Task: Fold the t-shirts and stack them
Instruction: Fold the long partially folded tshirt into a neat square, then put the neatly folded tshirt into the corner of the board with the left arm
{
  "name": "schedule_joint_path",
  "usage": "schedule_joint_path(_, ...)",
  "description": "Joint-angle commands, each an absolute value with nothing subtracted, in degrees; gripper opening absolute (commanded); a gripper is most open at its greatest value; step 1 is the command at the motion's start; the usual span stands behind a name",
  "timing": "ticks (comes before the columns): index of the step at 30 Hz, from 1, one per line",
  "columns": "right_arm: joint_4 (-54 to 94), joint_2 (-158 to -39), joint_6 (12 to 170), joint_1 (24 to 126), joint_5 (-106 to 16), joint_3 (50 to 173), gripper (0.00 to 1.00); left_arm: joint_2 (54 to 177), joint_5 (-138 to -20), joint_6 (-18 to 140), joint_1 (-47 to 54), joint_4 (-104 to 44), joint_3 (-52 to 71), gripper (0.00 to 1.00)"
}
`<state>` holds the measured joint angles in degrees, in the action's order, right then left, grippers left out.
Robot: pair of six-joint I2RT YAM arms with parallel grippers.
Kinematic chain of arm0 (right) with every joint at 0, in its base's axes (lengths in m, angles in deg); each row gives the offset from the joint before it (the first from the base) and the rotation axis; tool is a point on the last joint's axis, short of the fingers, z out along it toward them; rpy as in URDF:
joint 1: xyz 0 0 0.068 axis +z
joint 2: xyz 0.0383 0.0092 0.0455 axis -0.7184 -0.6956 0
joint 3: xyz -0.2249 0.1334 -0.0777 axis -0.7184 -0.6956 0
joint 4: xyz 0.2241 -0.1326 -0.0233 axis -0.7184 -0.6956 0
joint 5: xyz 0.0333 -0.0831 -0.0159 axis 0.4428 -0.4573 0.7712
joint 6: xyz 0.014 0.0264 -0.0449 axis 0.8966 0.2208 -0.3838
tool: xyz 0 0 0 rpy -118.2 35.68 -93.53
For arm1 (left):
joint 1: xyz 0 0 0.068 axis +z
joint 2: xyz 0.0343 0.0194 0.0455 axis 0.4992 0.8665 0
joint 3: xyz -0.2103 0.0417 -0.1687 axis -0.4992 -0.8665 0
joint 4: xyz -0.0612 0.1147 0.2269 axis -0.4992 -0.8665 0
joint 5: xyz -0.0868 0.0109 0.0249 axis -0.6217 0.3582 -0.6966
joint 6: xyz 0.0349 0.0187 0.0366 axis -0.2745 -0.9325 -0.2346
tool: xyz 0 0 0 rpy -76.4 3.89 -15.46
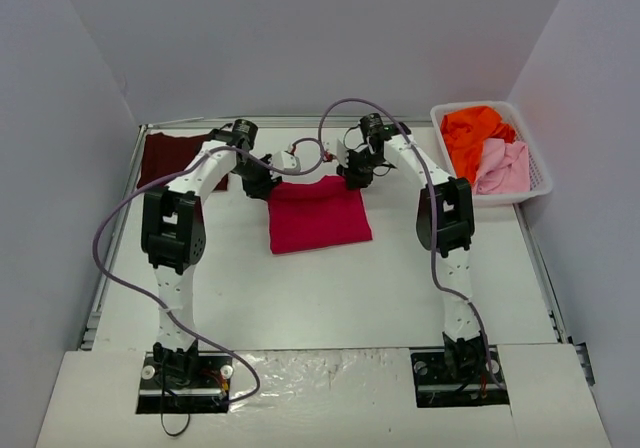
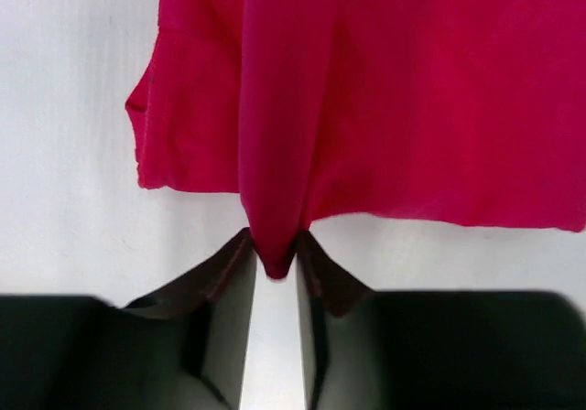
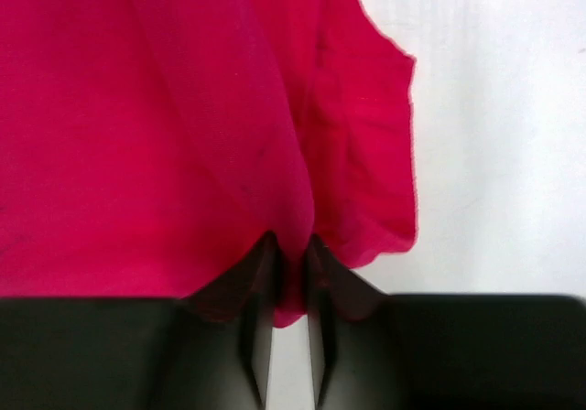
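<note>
Four shirts — crimson shirt (image 1: 318, 215) mid-table, maroon shirt (image 1: 165, 156) far-left, orange shirt (image 1: 475, 133), pink shirt (image 1: 503, 166) in one basket (image 1: 541, 182); left gripper (image 2: 273, 245), right gripper (image 3: 291, 254) each clamped on crimson's edge.

- No readable text, logos or numbers anywhere, as far as I can see.
- The crimson t-shirt (image 1: 320, 216) is just plain cloth in all three views.
- The white basket (image 1: 541, 184), off to the right of that shirt, has nothing legible on it either.

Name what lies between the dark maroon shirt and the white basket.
The crimson t-shirt, with the left gripper and right gripper at its far edge; top view.
</note>
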<state>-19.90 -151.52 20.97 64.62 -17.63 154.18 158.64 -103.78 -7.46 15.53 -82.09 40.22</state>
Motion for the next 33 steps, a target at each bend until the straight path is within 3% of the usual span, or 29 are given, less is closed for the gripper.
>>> schedule_joint_path(1, -21.3, -155.0, 20.4, 63.3, -21.4, 160.6, 0.17, 164.2, -102.4, -8.2, 16.5, -82.9, 49.2, 0.27)
schedule_joint_path(2, -20.7, -157.3, 20.9, 63.1, -21.8, 163.9, 0.45, 165.8, -102.4, -7.4, 16.4, -83.2, 51.6, 0.3)
schedule_joint_path(3, -20.2, -158.4, 21.7, 62.9, -21.9, 165.7, 0.54, 167.4, -102.4, -6.9, 16.4, -83.7, 54.1, 0.36)
schedule_joint_path(4, -19.3, -160.3, 24.0, 62.7, -22.1, 167.1, 0.6, 170.1, -102.3, -6.2, 16.2, -85.0, 59.3, 0.45)
schedule_joint_path(5, -17.2, -160.9, 25.3, 62.5, -23.0, 169.0, 0.69, 171.1, -102.0, -5.5, 16.1, -85.9, 61.8, 0.48)
schedule_joint_path(9, -9.9, -158.8, 30.6, 62.0, -23.5, 167.7, 0.82, 168.2, -98.6, -1.1, 15.6, -81.3, 65.5, 0.54)
schedule_joint_path(10, -8.1, -156.6, 33.5, 62.0, -23.6, 167.0, 0.9, 166.2, -97.7, 0.6, 15.6, -79.0, 64.1, 0.55)
schedule_joint_path(14, 2.1, -148.6, 39.0, 62.4, -24.2, 160.5, 0.98, 155.2, -90.0, 8.5, 14.4, -69.0, 52.4, 0.6)
schedule_joint_path(15, 4.0, -144.4, 39.6, 62.4, -25.0, 156.1, 1.0, 150.2, -88.2, 9.1, 14.1, -65.1, 49.7, 0.66)
schedule_joint_path(18, 9.7, -136.5, 43.0, 62.5, -27.7, 148.3, 1.0, 140.2, -81.6, 13.5, 13.4, -57.2, 38.3, 0.74)
schedule_joint_path(22, 9.4, -127.5, 48.9, 64.5, -36.7, 141.1, 1.0, 129.9, -79.1, 23.8, 14.1, -54.4, 27.9, 0.93)
schedule_joint_path(24, 8.5, -121.0, 48.9, 68.3, -40.1, 136.4, 1.0, 126.7, -78.8, 29.3, 14.7, -56.0, 24.2, 0.94)
schedule_joint_path(28, 8.1, -110.9, 45.7, 80.6, -50.9, 119.9, 1.0, 123.8, -86.9, 35.5, 19.9, -58.6, 18.8, 0.94)
schedule_joint_path(33, 8.0, -107.0, 43.8, 94.3, -61.5, 110.6, 0.95, 125.7, -105.4, 48.2, 34.2, -59.1, 15.0, 0.94)
